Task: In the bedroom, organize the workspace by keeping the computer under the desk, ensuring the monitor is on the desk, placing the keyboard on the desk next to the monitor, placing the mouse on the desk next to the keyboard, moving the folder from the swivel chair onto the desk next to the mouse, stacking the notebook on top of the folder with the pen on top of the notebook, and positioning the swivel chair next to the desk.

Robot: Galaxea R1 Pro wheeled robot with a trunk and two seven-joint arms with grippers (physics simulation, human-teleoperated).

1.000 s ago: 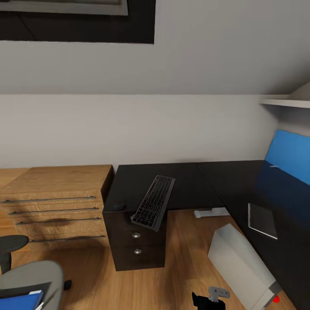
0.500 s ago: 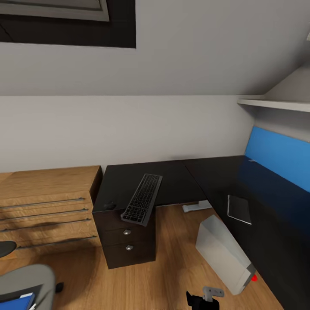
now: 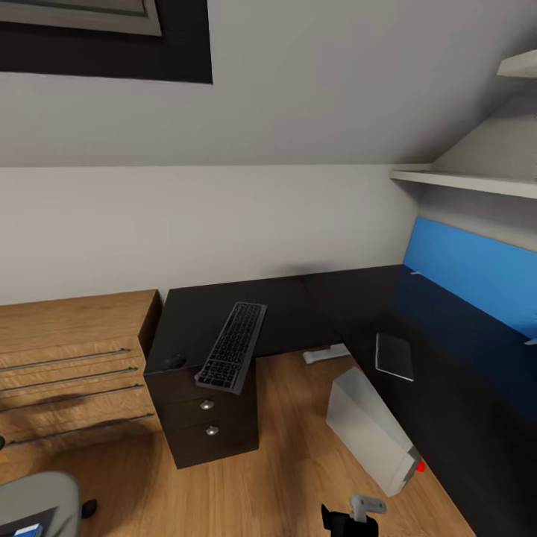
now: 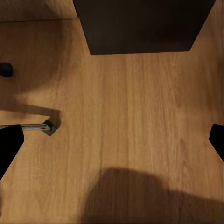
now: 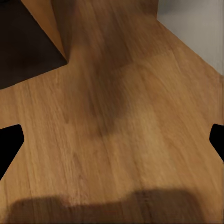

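Note:
The black L-shaped desk (image 3: 298, 309) carries the keyboard (image 3: 231, 347), which lies slanted and overhangs the front edge above the drawers. The mouse (image 3: 176, 361) sits at the desk's left corner. The dark notebook (image 3: 394, 356) lies on the right wing. The grey computer (image 3: 369, 429) leans tilted on the floor by that wing. The swivel chair (image 3: 33, 503) with the blue folder (image 3: 28, 530) on its seat shows at the lower left corner. My left gripper (image 4: 112, 140) and right gripper (image 5: 112, 140) hang open over bare wood floor. The monitor and pen are out of view.
A light wooden dresser (image 3: 67, 358) stands left of the desk. A long blue wall panel (image 3: 470, 276) and a white shelf (image 3: 462, 181) run above the right wing. The black drawer unit (image 4: 140, 23), a chair caster (image 4: 5, 69) and a chrome chair leg (image 4: 39, 126) lie near my left gripper.
The whole head view has slid left, so the camera has turned right. The chair and folder sit nearer the corner. Nothing on the desk has moved.

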